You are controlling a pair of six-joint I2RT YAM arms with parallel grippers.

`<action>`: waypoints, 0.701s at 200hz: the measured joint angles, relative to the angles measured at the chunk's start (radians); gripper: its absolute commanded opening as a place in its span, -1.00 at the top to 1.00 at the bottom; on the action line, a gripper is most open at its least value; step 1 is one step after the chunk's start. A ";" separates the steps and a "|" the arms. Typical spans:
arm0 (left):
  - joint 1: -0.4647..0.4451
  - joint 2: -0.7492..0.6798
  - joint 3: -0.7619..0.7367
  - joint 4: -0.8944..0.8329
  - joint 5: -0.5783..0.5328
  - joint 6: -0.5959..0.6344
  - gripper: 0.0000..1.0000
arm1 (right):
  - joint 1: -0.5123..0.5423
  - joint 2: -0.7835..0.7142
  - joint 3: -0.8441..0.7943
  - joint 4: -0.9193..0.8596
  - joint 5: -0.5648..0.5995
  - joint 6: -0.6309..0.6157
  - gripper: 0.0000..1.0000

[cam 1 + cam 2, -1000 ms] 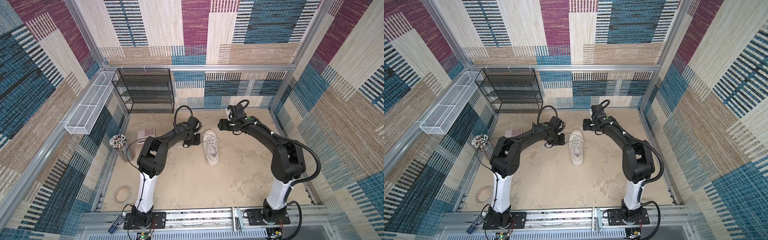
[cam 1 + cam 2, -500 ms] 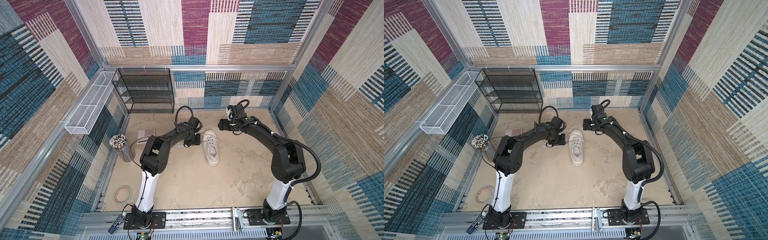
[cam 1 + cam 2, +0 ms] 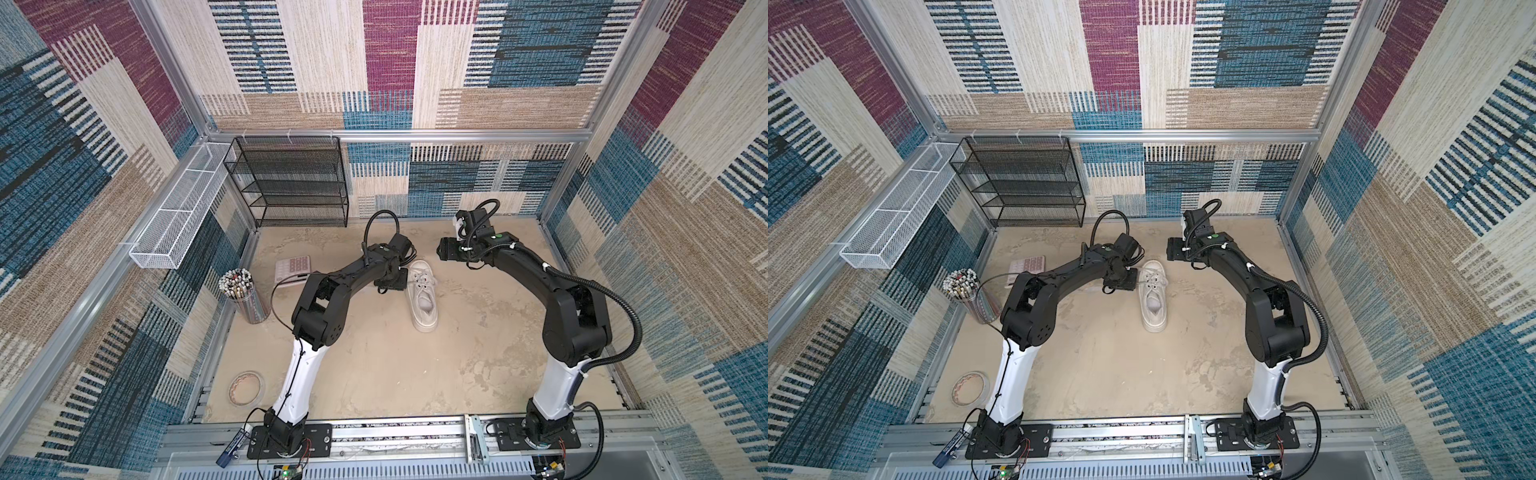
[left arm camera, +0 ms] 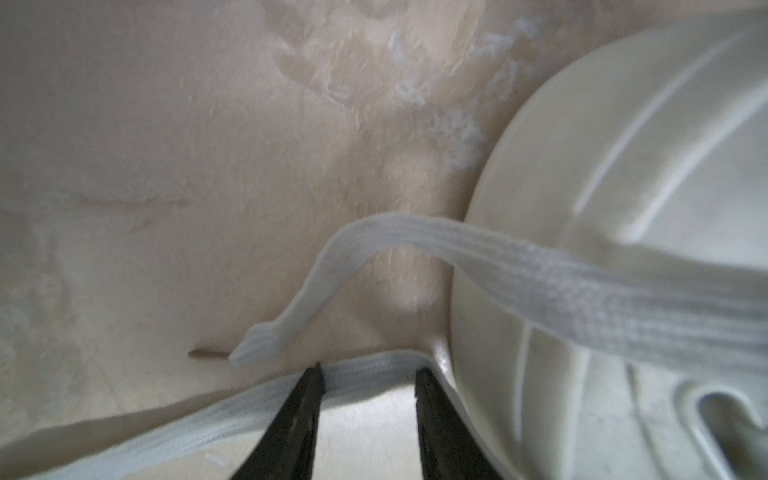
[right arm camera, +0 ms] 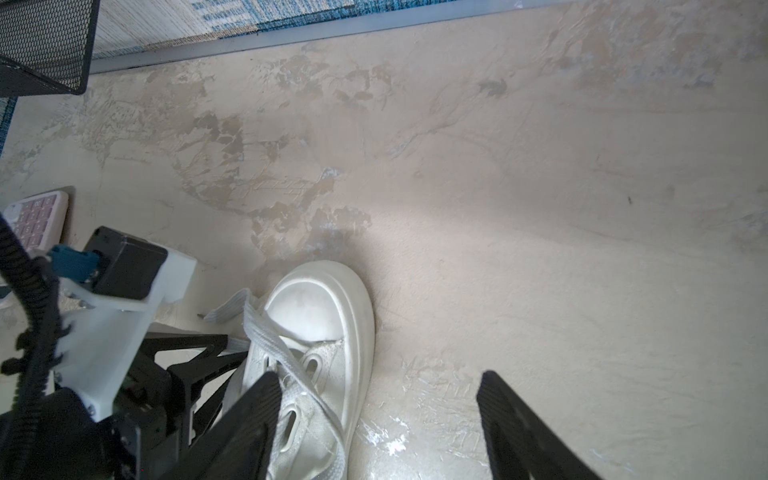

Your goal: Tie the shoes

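The shoe (image 3: 423, 296) is a white platform sneaker lying in mid-table with its toe to the back, seen in both top views (image 3: 1153, 297). Its flat laces (image 4: 561, 286) are loose. My left gripper (image 4: 368, 374) is low at the shoe's left side (image 3: 391, 283), open a little. One lace (image 4: 174, 432) lies on the table across its fingertips (image 4: 313, 386), and nothing is pinched between them. The other lace end drapes from the toe (image 4: 623, 166) to the table. My right gripper (image 5: 379, 376) hovers wide open to the right of the toe (image 5: 320, 307) and holds nothing (image 3: 446, 253).
A black mesh shelf (image 3: 291, 183) stands at the back left, with a white wire basket (image 3: 178, 216) on the left wall. A calculator (image 3: 293, 268), a pencil cup (image 3: 245, 295) and a tape roll (image 3: 246, 387) lie along the left side.
The left arm's elbow has shifted slightly right while its gripper stays beside the shoe. The right arm has barely moved.
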 measured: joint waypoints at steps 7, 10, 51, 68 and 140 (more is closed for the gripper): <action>-0.006 0.003 0.005 -0.008 -0.018 0.002 0.32 | -0.001 0.000 0.000 0.000 0.000 0.000 -0.54; -0.009 0.004 0.005 -0.010 -0.026 0.002 0.34 | -0.001 -0.002 -0.003 0.001 0.000 0.000 -0.54; -0.016 0.014 0.019 -0.035 -0.062 0.005 0.58 | -0.010 -0.028 -0.044 0.003 0.001 -0.008 -0.54; -0.016 0.018 0.026 -0.037 -0.062 0.005 0.72 | -0.017 -0.035 -0.056 0.003 0.000 -0.014 -0.54; -0.011 -0.079 0.028 -0.076 -0.010 0.005 1.00 | -0.033 -0.060 -0.087 0.014 -0.008 -0.026 -0.54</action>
